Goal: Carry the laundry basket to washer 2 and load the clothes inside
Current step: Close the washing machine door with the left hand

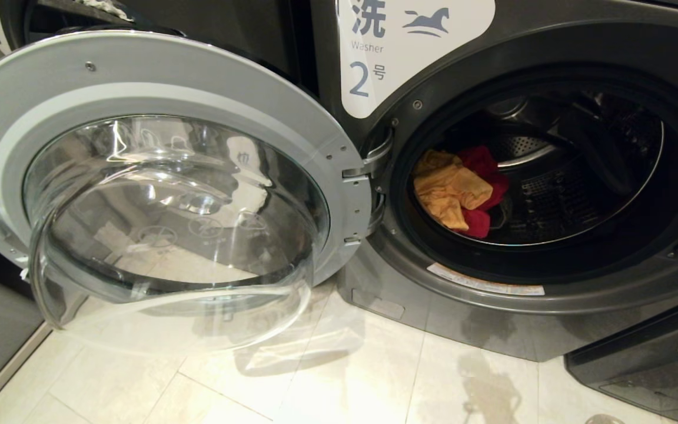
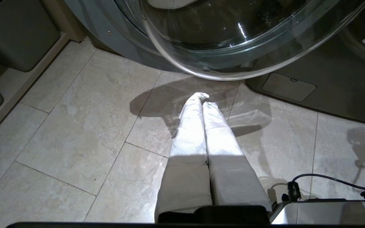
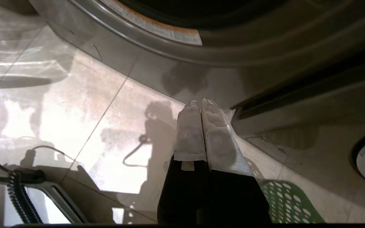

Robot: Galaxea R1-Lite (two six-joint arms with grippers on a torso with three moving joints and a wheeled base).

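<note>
Washer 2 [image 1: 551,176] faces me, door [image 1: 156,171] swung left — clothes [image 1: 459,191] lie inside, far beyond my closed, empty right claw [image 3: 200,103]; left claw [image 2: 201,96] closed too.

Light's pretty uneven here. Floor tiles [image 1: 327,377] are bright, almost blown out under the open glass door [image 1: 174,206], w/ glare streaks and reflections all over the glass bowl. Drum of washer 2 [image 1: 551,171] is dim, back half nearly black, tho the clothes [image 1: 457,191] still read ok. Left wrist view: hard-edged door shadow on the tiles, left gripper [image 2: 201,96] half lit, half shaded. Right wrist view is murky and soft, hot patches on the floor, right gripper [image 3: 200,103] backlit, laundry basket [image 3: 284,202] dim.
</note>
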